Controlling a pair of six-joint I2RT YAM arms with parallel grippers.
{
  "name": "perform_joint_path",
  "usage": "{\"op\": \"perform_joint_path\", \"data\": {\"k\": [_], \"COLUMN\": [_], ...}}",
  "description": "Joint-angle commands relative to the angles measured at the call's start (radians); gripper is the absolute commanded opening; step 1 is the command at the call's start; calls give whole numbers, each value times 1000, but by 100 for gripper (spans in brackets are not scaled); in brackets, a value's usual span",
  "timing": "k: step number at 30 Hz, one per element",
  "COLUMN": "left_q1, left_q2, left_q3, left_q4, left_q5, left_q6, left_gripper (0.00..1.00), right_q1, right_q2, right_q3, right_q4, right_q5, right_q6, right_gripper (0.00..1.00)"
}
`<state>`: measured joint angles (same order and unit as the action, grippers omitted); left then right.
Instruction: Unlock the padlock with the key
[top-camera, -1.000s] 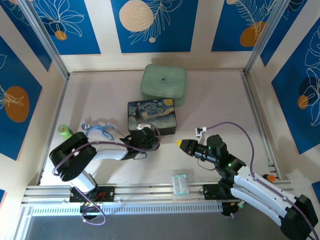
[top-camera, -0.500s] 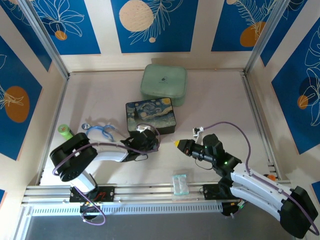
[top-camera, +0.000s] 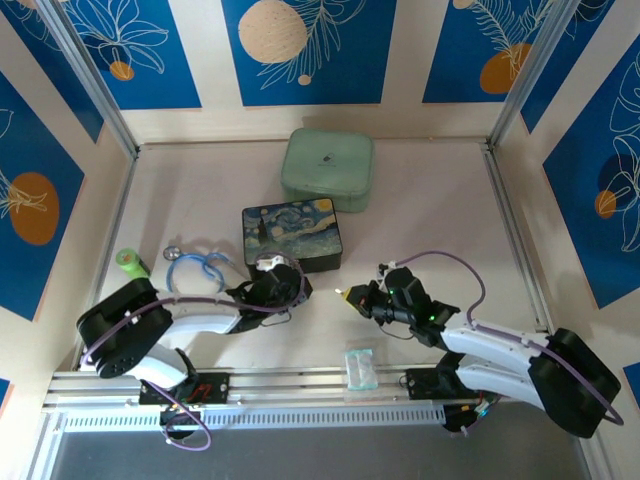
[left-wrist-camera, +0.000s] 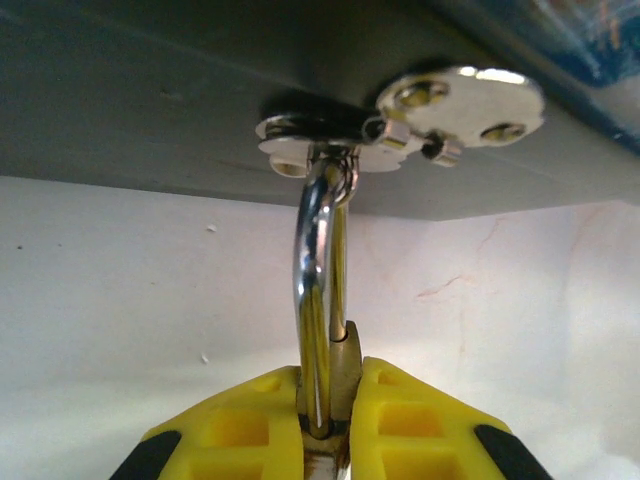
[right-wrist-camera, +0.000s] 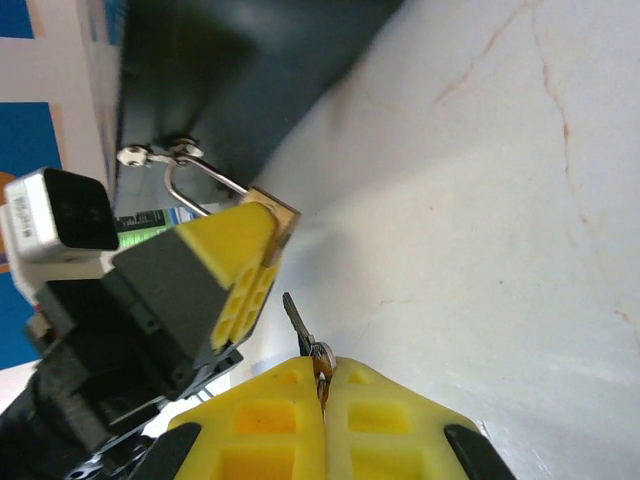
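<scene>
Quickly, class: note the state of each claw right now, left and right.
Left claw: closed on the padlock.
Right claw: closed on the key.

Pale table (top-camera: 430, 200) — green case (top-camera: 327, 170) at back, painted box (top-camera: 293, 233) nearer, clear packet (top-camera: 359, 366) by near edge.

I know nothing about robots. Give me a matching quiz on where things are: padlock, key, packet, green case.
1 padlock
2 key
3 packet
4 green case

A behind the box
B in the right gripper
C on the table, at its near edge
D in the left gripper

Pairs: 1-D, 2-B, 3-C, 4-A
</scene>
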<state>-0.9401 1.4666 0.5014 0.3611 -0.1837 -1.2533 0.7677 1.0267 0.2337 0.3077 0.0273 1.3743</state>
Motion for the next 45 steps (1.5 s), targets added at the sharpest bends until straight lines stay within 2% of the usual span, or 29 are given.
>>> {"op": "perform_joint_path", "data": {"k": [1,10,16,30,33,39,45], "left_q1": [-6,-6,-6,-6,-6,-6,-5], "left_q2": [-41,-45,-55,-67,-74,-82,-78], "left_q3": [-18,-11,-33,-67,-68,-72,-66], "left_q4": [96,145,190,255,250,252,234], "left_q5": [-5,16,8,4,0,-8,-17], "left_q6": [-72,-159,-221,-383,-400,-423,-426], "left_gripper": [0,0,0,0,0,0,0], "right_q1": [31,55,10,-28,-34,-60,-60], "right_q2": [44,208,304,388,400,461,454], "right_q3": [28,35,26,63,71,54,47], "right_q4": [88,323,502,487,479,585,571], "right_q5": [36,51,-15,-143,-166,-216,-215], "right_q6": [72,172,195,213,214,253,244], "right_gripper": [0,0,0,0,0,0,0]}}
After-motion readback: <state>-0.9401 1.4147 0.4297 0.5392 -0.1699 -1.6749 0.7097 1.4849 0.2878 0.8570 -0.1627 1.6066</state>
